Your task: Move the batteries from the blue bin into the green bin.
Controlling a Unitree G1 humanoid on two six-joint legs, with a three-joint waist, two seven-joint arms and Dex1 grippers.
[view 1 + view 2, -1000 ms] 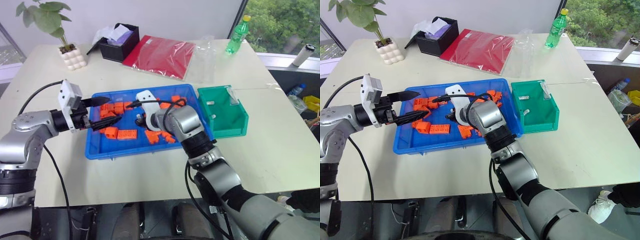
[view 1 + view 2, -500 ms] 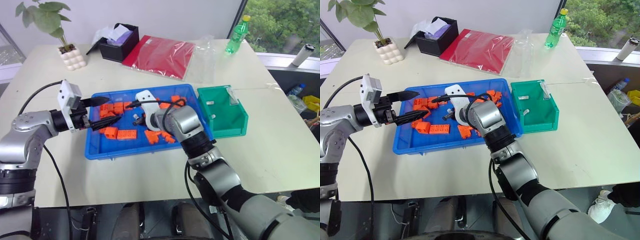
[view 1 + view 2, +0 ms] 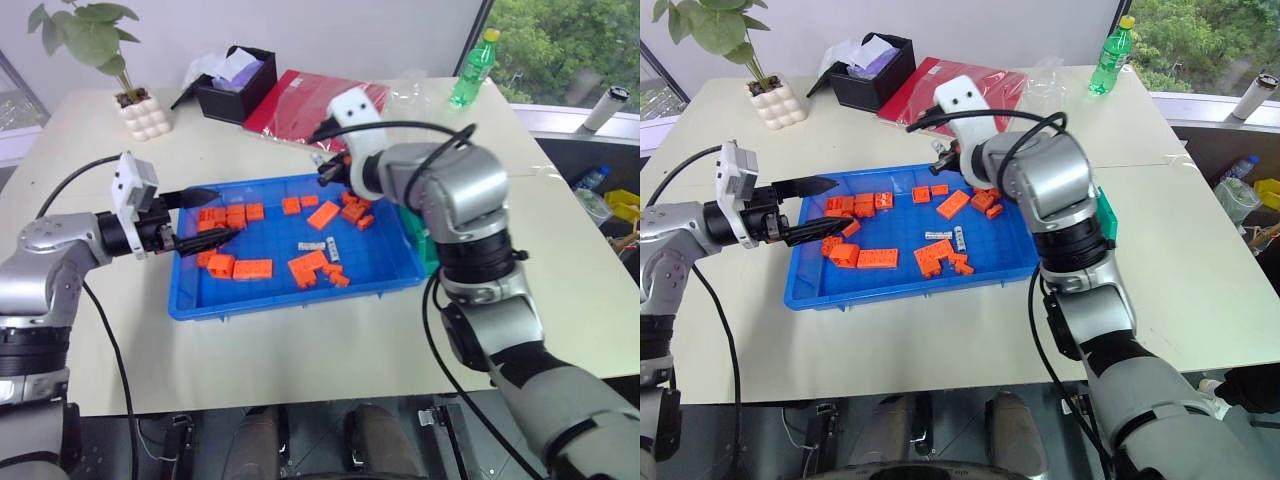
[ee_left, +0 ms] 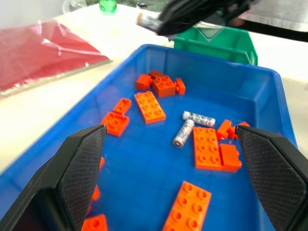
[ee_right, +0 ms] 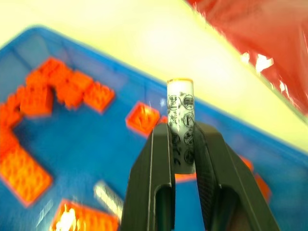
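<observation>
The right arm reaches up and forward, wrist bent, its right gripper (image 5: 182, 144) raised above the blue bin's (image 3: 260, 298) far edge with both fingers clamped on a battery (image 5: 180, 122). The left arm is bent at the bin's left edge, its left gripper (image 3: 207, 220) level and spread wide, holding nothing.
</observation>
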